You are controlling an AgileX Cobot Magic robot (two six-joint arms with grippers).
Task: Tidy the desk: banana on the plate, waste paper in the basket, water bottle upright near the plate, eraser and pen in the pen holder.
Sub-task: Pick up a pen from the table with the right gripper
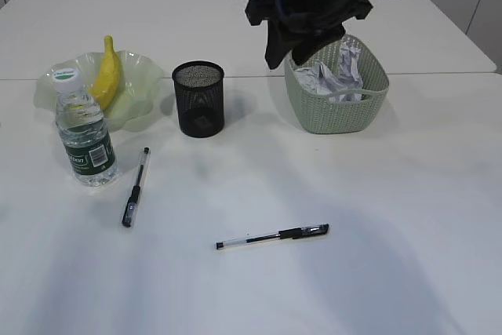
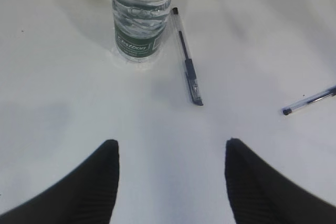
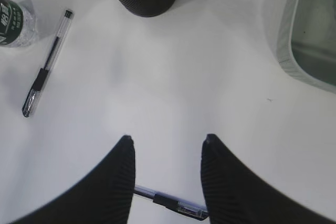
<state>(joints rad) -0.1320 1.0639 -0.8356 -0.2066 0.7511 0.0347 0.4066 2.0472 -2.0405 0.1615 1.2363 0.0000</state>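
Banana (image 1: 107, 74) on plate (image 1: 145, 84), bottle (image 1: 85, 132) upright just beside it, paper (image 1: 336, 74) in basket (image 1: 337, 111). Two pens on bench (image 1: 376, 217): one (image 1: 135, 187) near bottle, one (image 1: 272, 236) mid-bench, both outside holder (image 1: 198, 98). Left end effector (image 2: 171, 153) released, empty; right end effector (image 3: 167, 145) released above mid-bench pen.

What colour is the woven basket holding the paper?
Pale green basket, clearest in the exterior view.

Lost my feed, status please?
Both grippers open, empty. Two pens loose on desk. Holder path clear.
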